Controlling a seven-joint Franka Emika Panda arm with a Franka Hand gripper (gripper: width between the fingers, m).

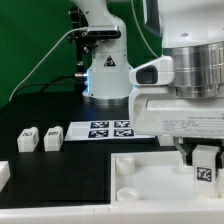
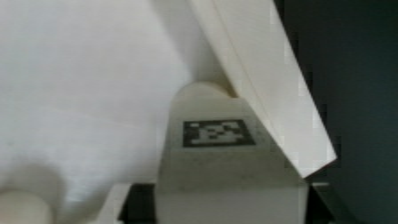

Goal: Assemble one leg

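My gripper (image 1: 204, 160) is shut on a leg (image 1: 205, 172), a small white block with a black-and-white tag facing out. It holds the leg upright over the exterior view's right corner of the large white tray (image 1: 140, 170). In the wrist view the leg (image 2: 217, 150) fills the space between my dark fingers (image 2: 135, 200), tag up, with its far end at the tray's raised rim (image 2: 267, 80). The tray's flat inside (image 2: 89, 80) lies beside it. Whether the leg touches the tray I cannot tell.
Two more tagged legs (image 1: 27, 138) (image 1: 52, 137) stand on the black table at the exterior view's left. The marker board (image 1: 110, 130) lies behind the tray. Another white part (image 1: 3, 172) shows at the left edge. The arm's base (image 1: 105, 70) stands at the back.
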